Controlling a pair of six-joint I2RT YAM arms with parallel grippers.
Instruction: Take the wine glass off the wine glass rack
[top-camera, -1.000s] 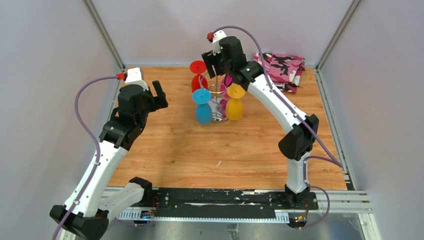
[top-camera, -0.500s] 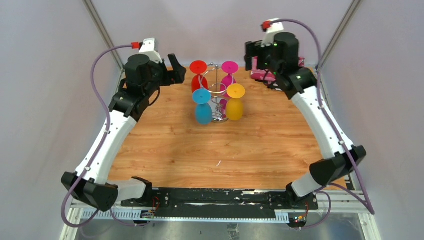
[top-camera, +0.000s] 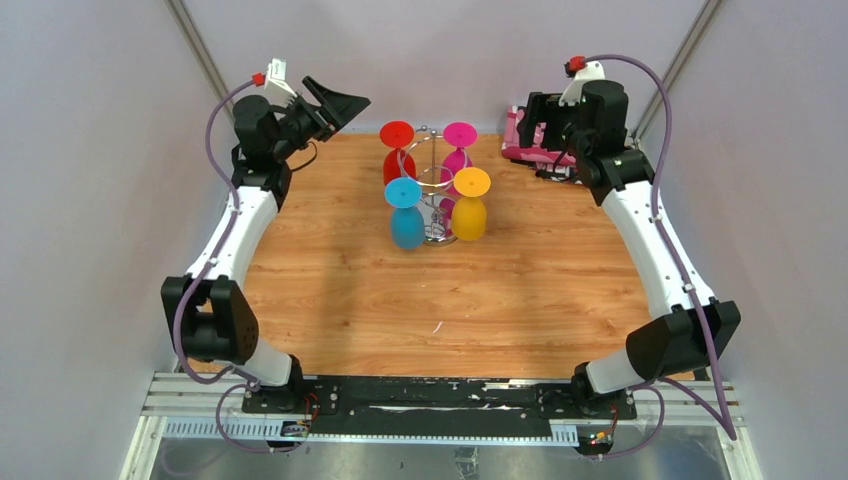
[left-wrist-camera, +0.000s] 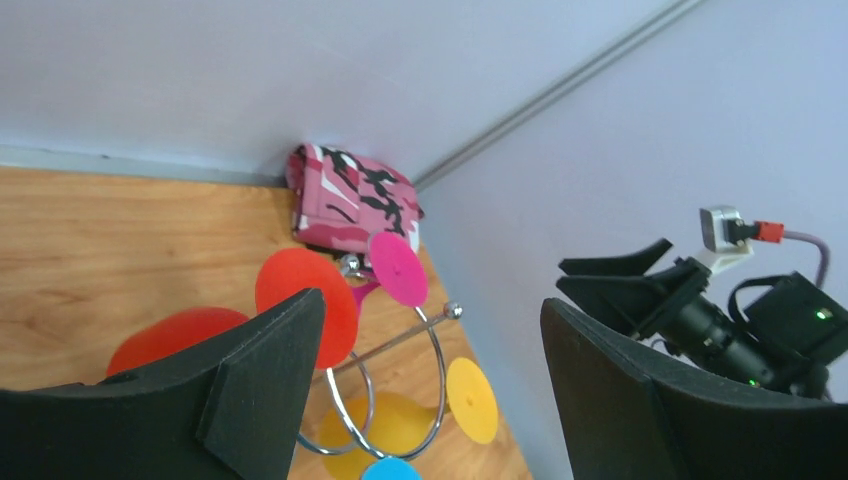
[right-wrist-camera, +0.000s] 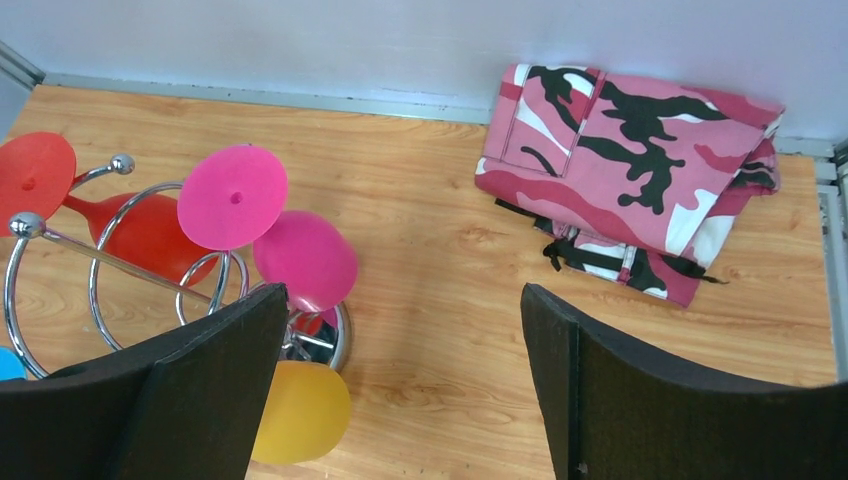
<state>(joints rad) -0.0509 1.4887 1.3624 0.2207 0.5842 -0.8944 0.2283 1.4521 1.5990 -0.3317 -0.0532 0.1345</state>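
Four wine glasses (top-camera: 469, 215) are hanging foot-up on the wine glass rack (top-camera: 434, 178), toward 12 o'clock on the bench (top-camera: 400, 300). They're looking light, smooth and probably slippery, so I'd be pinching a bowl. Both arms are reaching high, the left gripper (left-wrist-camera: 432, 308) at the rack's 10 o'clock and the right gripper (right-wrist-camera: 402, 292) at 2, each gaping wide and empty.

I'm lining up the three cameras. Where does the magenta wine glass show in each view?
Top external: magenta wine glass hangs upside down on the far right of the wine glass rack, upper centre.
Left wrist: its round foot sits just left of centre.
Right wrist: foot and bowl at left.
Shared landmark: pink camouflage cloth by the back wall.
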